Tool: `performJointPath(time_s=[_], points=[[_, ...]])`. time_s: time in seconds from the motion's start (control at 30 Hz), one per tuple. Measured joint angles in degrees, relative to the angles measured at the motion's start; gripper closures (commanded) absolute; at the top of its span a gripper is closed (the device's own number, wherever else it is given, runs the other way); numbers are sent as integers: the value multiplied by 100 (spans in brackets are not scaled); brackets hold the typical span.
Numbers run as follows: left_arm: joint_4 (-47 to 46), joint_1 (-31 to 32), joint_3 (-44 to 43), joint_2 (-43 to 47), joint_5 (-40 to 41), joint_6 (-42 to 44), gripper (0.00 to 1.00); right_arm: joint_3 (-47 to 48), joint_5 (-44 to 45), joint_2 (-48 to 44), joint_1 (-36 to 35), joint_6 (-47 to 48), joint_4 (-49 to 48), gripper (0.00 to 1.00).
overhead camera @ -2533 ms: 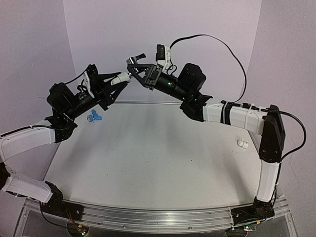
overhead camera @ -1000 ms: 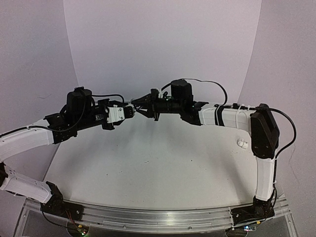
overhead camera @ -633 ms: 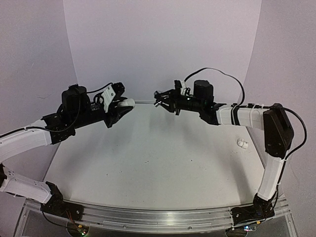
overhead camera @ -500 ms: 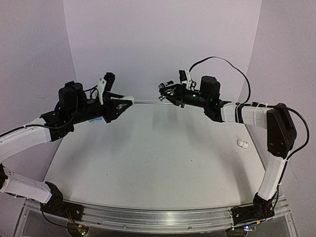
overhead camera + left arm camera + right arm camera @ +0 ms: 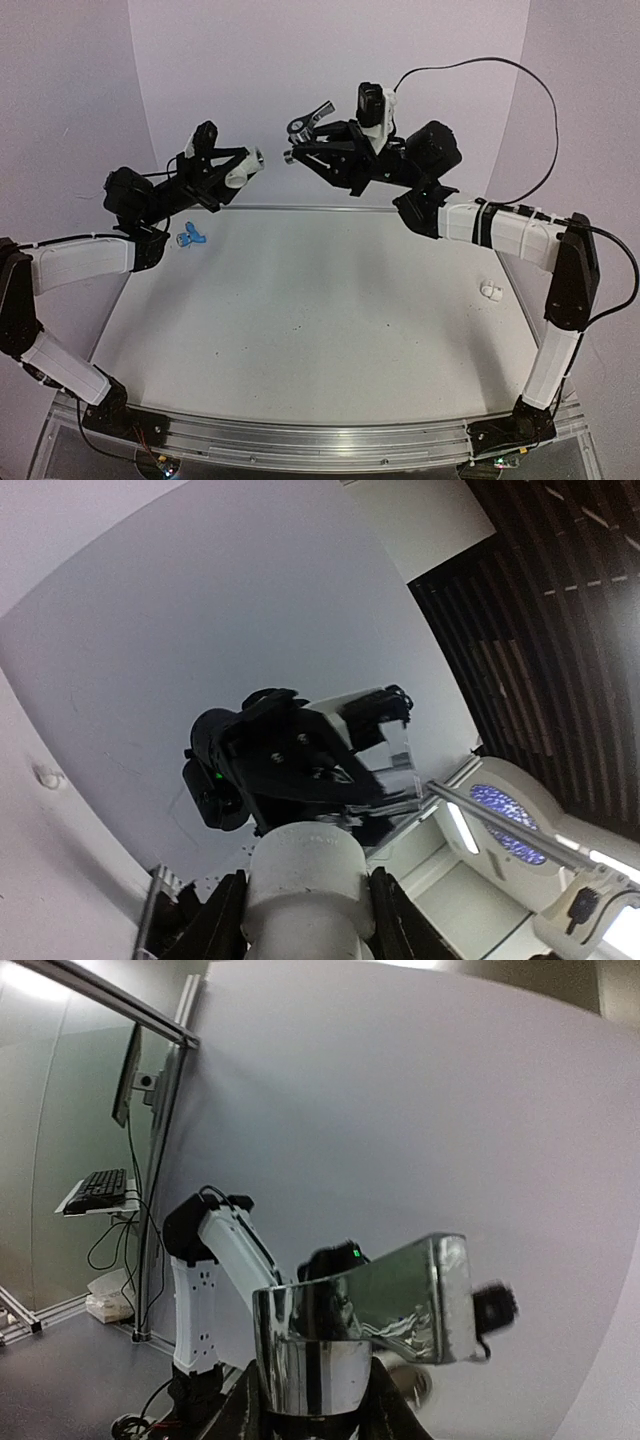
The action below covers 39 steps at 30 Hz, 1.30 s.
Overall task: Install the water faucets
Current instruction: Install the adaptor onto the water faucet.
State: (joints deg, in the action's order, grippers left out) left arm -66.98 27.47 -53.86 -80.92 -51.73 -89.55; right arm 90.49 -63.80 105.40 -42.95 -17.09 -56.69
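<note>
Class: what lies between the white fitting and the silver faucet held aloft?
Nothing; the top external view shows only open air between white fitting and silver faucet.

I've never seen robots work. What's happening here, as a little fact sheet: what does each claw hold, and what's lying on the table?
left gripper: shut on a white pipe fitting, raised above the table
right gripper: shut on the silver faucet, also raised, facing the fitting
gap: faucet and fitting close, not touching
blue faucet: lying on the table, far left, not held
second white fitting: on the table near its right edge
</note>
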Motion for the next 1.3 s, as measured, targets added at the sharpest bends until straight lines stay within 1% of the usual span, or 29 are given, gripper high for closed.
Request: performJointPath(time_s=[0.13, 0.33, 0.53, 0.9, 1.17, 1.3], points=[[-373, 49, 86, -27, -36, -761, 100, 467, -31, 259, -234, 163, -528, 100], [-579, 148, 170, -27, -35, -1111, 100, 823, -58, 678, -287, 223, -712, 100], [-662, 314, 178, -27, -68, -1156, 100, 1070, -56, 989, -355, 250, -656, 100], [-717, 315, 178, -9, -57, -1123, 100, 1174, 69, 1076, -458, 255, -654, 100], [-719, 314, 178, 28, -9, -816, 100, 1075, 389, 1091, -564, -3, -1010, 100], [-703, 311, 177, 28, 49, -681, 100, 833, 566, 1091, -574, -149, -1344, 100]])
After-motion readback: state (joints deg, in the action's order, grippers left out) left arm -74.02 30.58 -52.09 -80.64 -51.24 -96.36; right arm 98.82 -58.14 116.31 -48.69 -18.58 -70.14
